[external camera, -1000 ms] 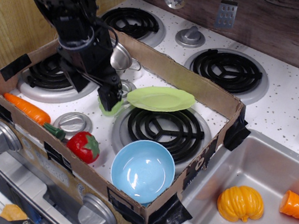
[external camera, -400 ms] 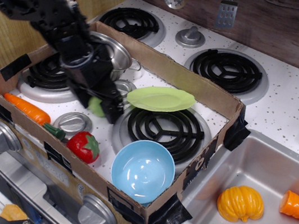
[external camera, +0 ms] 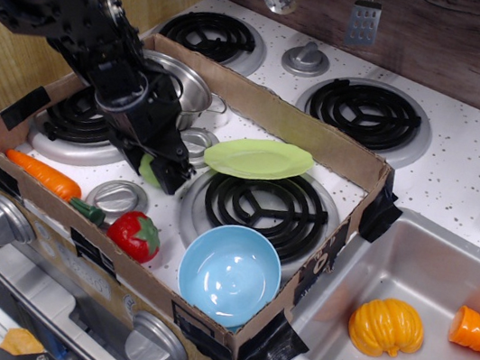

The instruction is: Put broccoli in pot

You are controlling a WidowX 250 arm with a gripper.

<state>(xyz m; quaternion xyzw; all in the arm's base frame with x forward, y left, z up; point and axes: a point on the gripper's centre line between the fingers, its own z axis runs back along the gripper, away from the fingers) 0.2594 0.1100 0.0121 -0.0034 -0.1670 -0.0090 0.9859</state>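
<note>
Your biggest obstacle is the cardboard box [external camera: 335,154] that fences in the work area: its walls stand around the stove burners, and a low sweep of the arm could catch a wall and drag the whole tray with everything in it.

Next in size, the pot [external camera: 186,87] sits at the back left of the box, and the arm itself covers much of it. You see only part of its rim, so you could misjudge where the opening is and release onto the rim or outside it.

The lime-green plate [external camera: 259,158] lies just right of your gripper [external camera: 167,170], resting partly over the front burner. A sideways swing could nudge it.

The gripper is low, near the stove surface, with the broccoli [external camera: 148,168] showing as a small pale green patch at its tip. You appear to hold it between the jaws, but most of it is hidden, so you cannot tell how firm or how centred that hold is. If the jaws pinch only an edge, the lumpy plastic may slip out on the way up and roll toward the strawberry [external camera: 134,235] or the carrot [external camera: 44,174].
</note>
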